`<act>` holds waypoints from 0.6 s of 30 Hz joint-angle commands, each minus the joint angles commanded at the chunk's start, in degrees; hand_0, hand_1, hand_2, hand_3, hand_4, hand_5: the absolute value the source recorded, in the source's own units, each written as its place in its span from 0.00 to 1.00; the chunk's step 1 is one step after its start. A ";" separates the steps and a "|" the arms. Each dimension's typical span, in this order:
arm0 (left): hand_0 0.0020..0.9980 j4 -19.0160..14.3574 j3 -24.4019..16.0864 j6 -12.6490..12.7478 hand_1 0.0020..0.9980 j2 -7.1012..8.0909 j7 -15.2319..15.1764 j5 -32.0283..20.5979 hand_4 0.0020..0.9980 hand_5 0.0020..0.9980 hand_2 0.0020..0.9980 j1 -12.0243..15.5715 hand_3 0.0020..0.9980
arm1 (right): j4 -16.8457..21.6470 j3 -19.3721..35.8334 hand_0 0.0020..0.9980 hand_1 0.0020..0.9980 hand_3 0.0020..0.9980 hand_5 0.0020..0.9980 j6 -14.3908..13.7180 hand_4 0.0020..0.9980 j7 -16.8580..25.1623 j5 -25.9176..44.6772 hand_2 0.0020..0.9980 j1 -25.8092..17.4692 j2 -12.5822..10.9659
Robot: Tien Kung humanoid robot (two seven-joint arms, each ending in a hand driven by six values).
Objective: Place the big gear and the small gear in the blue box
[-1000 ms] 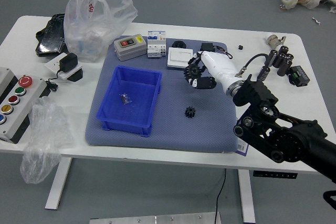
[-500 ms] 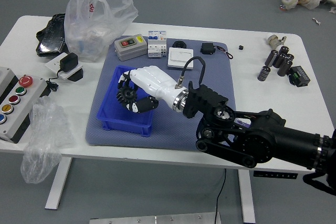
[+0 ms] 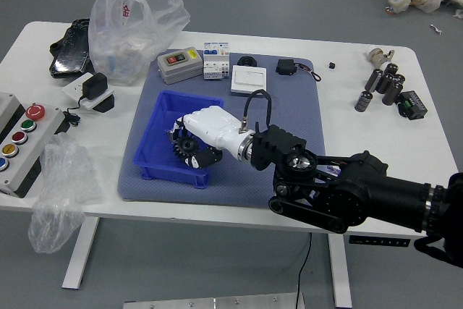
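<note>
We grip the big gear point(image 3: 186, 145) in the right hand point(image 3: 215, 127), which reaches in from the right side over the blue box point(image 3: 173, 174). The fingers of this hand are closed on the gear, and the hand is nearly level, pointing left into the box. The gear lies within the outline of the box; we cannot tell whether it touches the box floor. We cannot tell where the small gear is. The open-topped box rests on the left part of the grey mat point(image 3: 293, 99), which is laid on the white table point(image 3: 347, 66). Along the far part of the mat, from left to right, we locate a grey device point(image 3: 179, 70) with a small display, a white electrical module point(image 3: 215, 63), a black ring-shaped item point(image 3: 247, 61) just behind a square white unit point(image 3: 248, 79), and a black block point(image 3: 286, 66) with a cord. At the left end of the table we find a push-button control box point(image 3: 42, 129), with a clear plastic bag point(image 3: 64, 189) beside it, hanging over the near edge. A translucent plastic bag point(image 3: 130, 34) stands at the far left, next to a shiny black package point(image 3: 70, 52).
</note>
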 joint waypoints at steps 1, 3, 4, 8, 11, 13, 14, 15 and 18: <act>0.66 0.02 0.17 -0.01 0.59 0.01 -0.10 -0.14 0.74 0.61 0.59 0.00 0.74 | -0.09 0.13 0.56 0.80 1.00 0.17 -0.18 0.46 0.21 -0.03 0.89 -0.02 -0.01; 0.66 0.06 0.42 -0.02 0.59 0.01 -0.26 -0.38 0.74 0.61 0.59 0.00 0.74 | -0.27 0.34 0.56 0.80 1.00 0.17 -0.46 0.46 0.59 -0.10 0.89 -0.10 -0.04; 0.66 0.07 0.48 -0.02 0.59 0.02 -0.30 -0.43 0.74 0.61 0.59 0.00 0.74 | -0.34 0.37 0.59 0.89 1.00 0.14 -0.52 0.59 0.70 -0.08 1.00 -0.13 -0.04; 0.66 0.12 0.75 -0.02 0.59 0.12 -0.50 -0.70 0.74 0.61 0.59 0.04 0.74 | -0.41 0.47 0.59 0.89 1.00 0.14 -0.42 0.59 1.08 0.01 1.00 -0.47 -0.20; 0.66 0.14 0.80 -0.02 0.59 0.16 -0.56 -0.75 0.74 0.61 0.59 0.08 0.74 | -0.28 0.90 0.60 0.91 1.00 0.13 -0.30 0.64 1.13 -0.04 1.00 -0.85 -0.40; 0.66 0.15 0.84 -0.02 0.59 0.14 -0.59 -0.78 0.74 0.61 0.59 0.11 0.74 | 0.19 1.82 0.60 0.91 1.00 0.13 -0.83 0.64 1.39 0.24 1.00 -1.39 -0.75; 0.66 0.16 0.83 -0.02 0.59 0.11 -0.59 -0.77 0.74 0.61 0.59 0.11 0.74 | 0.58 2.46 0.60 0.91 1.00 0.13 -1.30 0.64 1.60 0.52 1.00 -1.73 -0.99; 0.66 0.16 0.81 -0.03 0.59 0.07 -0.59 -0.74 0.74 0.61 0.59 0.11 0.74 | 1.27 3.56 0.60 0.91 1.00 0.13 -2.12 0.64 1.90 0.97 1.00 -2.28 -1.39; 0.66 0.19 0.96 -0.03 0.59 -0.03 -0.71 -0.91 0.74 0.61 0.59 0.13 0.74 | 4.01 7.00 0.53 0.85 1.00 0.16 -4.68 0.64 2.26 1.76 0.93 -4.56 -3.13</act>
